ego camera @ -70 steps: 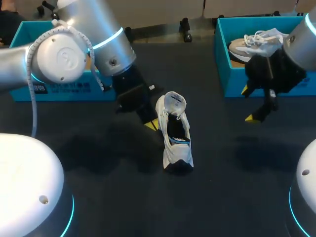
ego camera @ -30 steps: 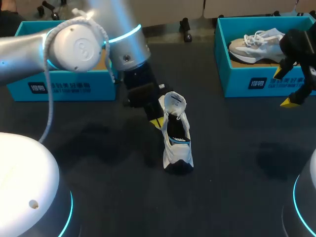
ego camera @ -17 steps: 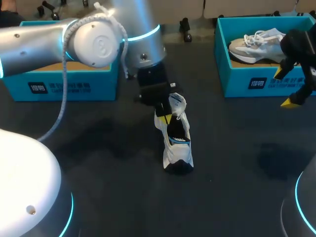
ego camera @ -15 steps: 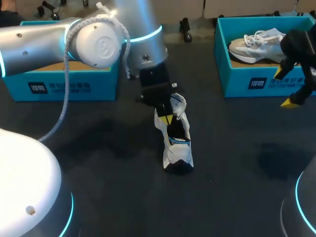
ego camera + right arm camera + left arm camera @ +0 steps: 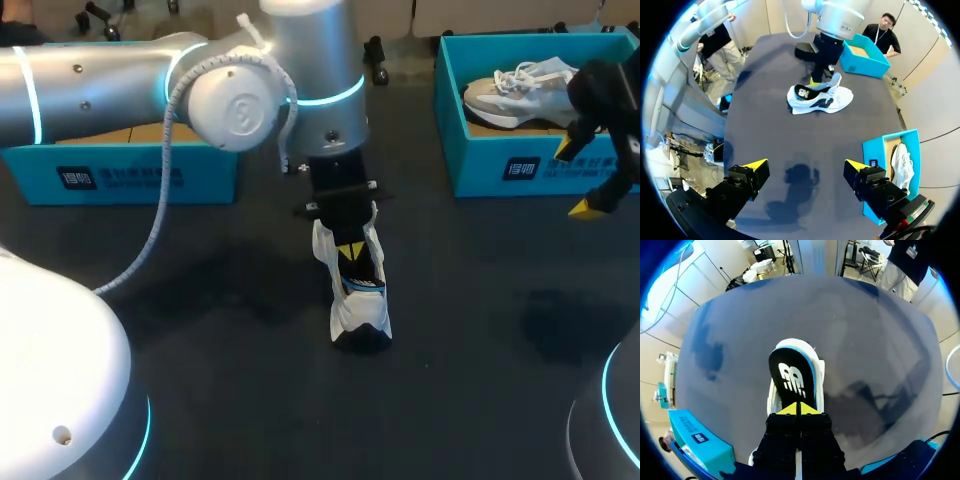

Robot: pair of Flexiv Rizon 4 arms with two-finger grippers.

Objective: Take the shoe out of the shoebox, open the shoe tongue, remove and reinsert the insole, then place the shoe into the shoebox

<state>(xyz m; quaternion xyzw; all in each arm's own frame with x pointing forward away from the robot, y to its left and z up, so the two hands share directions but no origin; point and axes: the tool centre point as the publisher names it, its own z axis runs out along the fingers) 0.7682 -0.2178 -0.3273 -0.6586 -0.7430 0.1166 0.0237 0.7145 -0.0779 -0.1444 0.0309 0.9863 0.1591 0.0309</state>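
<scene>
Two grippers were examined. The left gripper [image 5: 349, 248] stood directly over the open top of the shoe [image 5: 358, 305]. The shoe rested on its sole near the middle of the table [image 5: 480, 340], well apart from both boxes. The yellow tips were pressed together with nothing seen between them and pointed down at the middle of the black insole [image 5: 790, 380]. The wrist view could not settle whether they touched it. On that evidence, the closed tips were judged to serve as a single probe for working the insole, not as a pincer. The right gripper [image 5: 575, 179] hung spread wide and empty beside the right shoebox [image 5: 520, 172], which held a second shoe [image 5: 515, 85]; it appeared parked clear of the work. The left shoebox [image 5: 120, 178], partly hidden by the left arm, presumably awaited the shoe's return.
</scene>
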